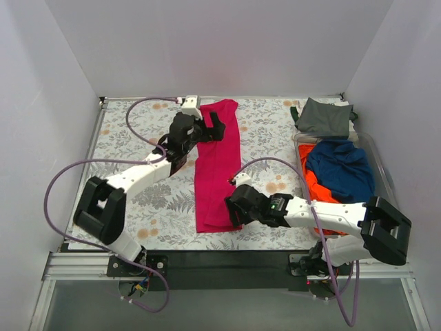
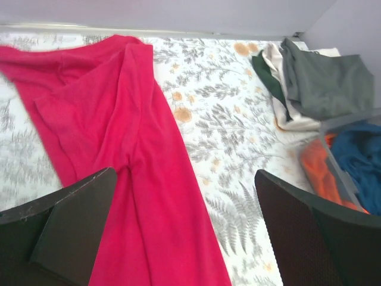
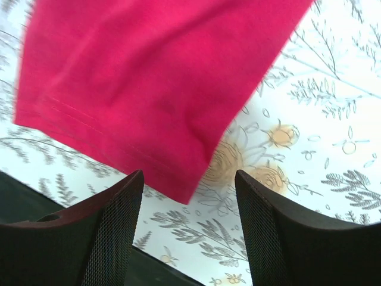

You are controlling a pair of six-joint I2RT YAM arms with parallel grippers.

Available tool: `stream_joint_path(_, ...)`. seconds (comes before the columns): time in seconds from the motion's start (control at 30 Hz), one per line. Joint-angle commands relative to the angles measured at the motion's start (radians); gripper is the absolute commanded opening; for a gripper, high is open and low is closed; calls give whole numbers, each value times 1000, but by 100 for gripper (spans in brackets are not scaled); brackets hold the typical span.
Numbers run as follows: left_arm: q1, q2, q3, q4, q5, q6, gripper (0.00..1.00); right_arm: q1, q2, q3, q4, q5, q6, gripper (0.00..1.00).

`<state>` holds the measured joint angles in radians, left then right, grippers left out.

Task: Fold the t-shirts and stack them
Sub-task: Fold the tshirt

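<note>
Hovering at the near hem, the right gripper (image 3: 189,179) holds its jaws partly spread, pinching nothing, with the corner of the magenta-pink t-shirt (image 1: 215,172) just ahead of its fingertips. That shirt lies as one long strip running near to far down the floral tablecloth (image 1: 272,138). Over its far end the left gripper (image 1: 210,127) gapes wide, empty too.
</note>
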<state>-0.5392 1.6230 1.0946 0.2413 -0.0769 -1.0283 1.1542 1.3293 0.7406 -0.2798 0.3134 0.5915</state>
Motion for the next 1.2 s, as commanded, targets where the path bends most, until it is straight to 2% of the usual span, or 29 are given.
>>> stream_joint_path(0.0,-36,-109,-177,-75,-93,-99,94,2,-15,-40,-29,35,33,57)
stream_joint_path(0.23,-149,-290,-352,-379,-250,-226,91,-1,-58,-86,-10,38,57,58)
stream_joint_path(0.57,-200,-597,-506,-597,-106,-383,91,-8,-108,-153,102,3,113,59)
stream_joint_path(0.7,-212,-601,-552,-614,-38,-417,88,-7,-72,-153,135,-25,116,59)
stream_joint_path(1.17,-277,-649,-694,-608,43,-516,82,-10,-10,-179,206,-39,142,58)
